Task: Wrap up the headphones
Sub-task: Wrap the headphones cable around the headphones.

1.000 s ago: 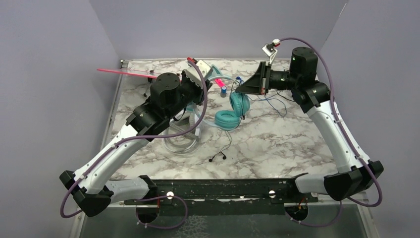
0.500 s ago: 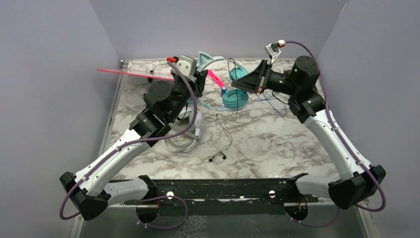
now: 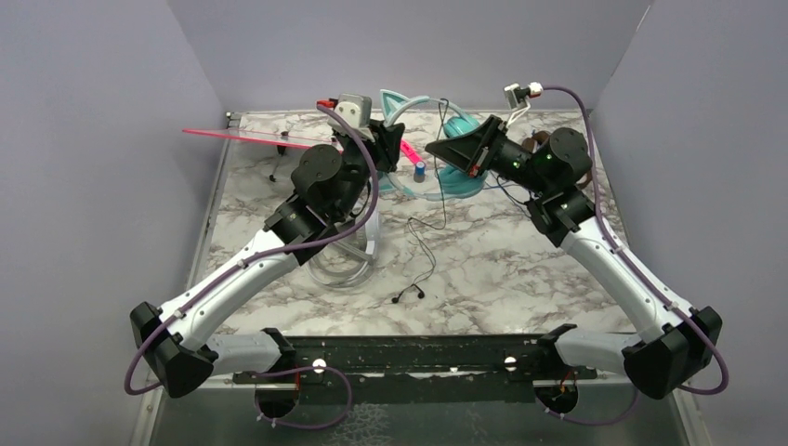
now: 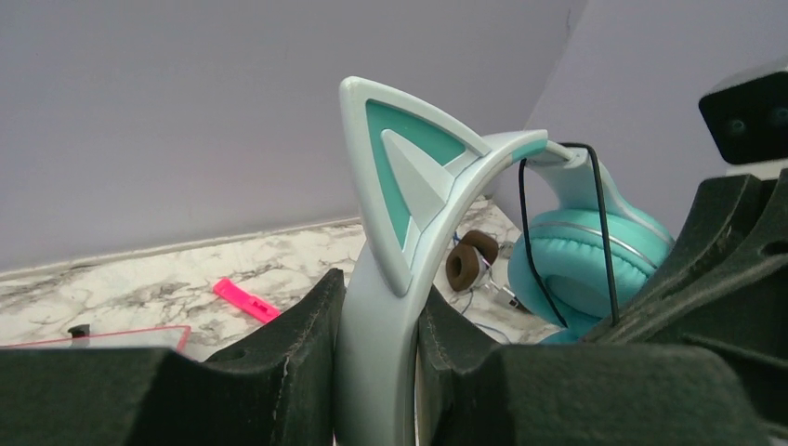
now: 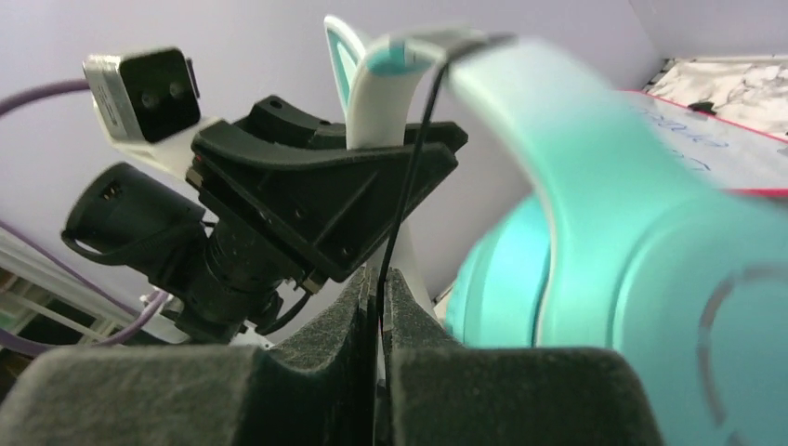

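- Moved since a second ago: teal cat-ear headphones (image 3: 457, 186) raised slightly, held between both grippers
- left gripper (image 4: 376, 372) clamped on headband (image 4: 372, 307); right gripper (image 5: 379, 311) pinching black cord (image 5: 409, 177)
- judged light; band stiff, best hold; cord limp, slips easily

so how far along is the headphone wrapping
Early; nothing looks finished. In hand: the left gripper clamps the teal cat-ear headphones by the band, and the right gripper pinches the earbuds' black cord, looped once over the band. Left: cord trails on the table, and the brown set and white-grey set lie ungripped.
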Motion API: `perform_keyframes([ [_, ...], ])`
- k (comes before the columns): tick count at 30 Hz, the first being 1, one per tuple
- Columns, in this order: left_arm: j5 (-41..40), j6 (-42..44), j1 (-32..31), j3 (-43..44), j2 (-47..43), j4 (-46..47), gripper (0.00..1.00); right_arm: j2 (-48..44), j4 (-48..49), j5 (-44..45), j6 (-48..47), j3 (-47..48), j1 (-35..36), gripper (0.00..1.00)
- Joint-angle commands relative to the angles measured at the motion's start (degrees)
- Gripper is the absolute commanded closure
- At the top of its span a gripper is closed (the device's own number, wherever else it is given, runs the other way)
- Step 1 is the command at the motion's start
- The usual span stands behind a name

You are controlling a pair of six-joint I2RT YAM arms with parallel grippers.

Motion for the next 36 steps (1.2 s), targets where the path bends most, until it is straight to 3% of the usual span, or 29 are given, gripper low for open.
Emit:
perform_keyframes([
  [1, -4.8, -8.3, 0.2, 7.8, 0.3, 15.3, 1.00, -1.7, 1.8, -0.3, -4.4, -1.9, 3.5, 0.90],
  [13, -8.8, -9.0, -0.4, 12.2, 2.8, 15.4, 1.00, -4.8, 0.9, 3.5, -9.7, -5.0, 5.0, 0.86],
  [19, -8.5, -6.0, -0.7, 12.3, 3.6, 15.3, 1.00, -3.9, -11.2, 7.1, -14.4, 1.9, 5.0, 0.86],
  [21, -9.4, -5.2, -0.8, 11.6, 3.3, 15.3, 1.00, -4.0, -15.0, 8.4, -15.0, 3.2, 5.0, 0.97],
  [23, -10.5, -3.6, -0.9, 11.3, 3.5, 15.4, 1.00, -3.4, -20.1, 9.3, -15.7, 5.3, 5.0, 1.00],
  [26, -12.3, -2.3, -0.9, 11.2, 3.6, 15.5, 1.00, -1.4, -29.7, 9.3, -16.9, 10.7, 5.1, 0.95],
  [34, -17.1, -0.5, -1.3, 13.1, 5.4, 15.4, 1.00, -3.0, -32.9, 10.6, -16.0, 11.4, 5.8, 0.95],
  [36, -17.6, 0.5, -1.7, 13.7, 6.0, 15.5, 1.00, -2.1, -34.6, 11.0, -16.9, 12.3, 5.9, 0.90],
])
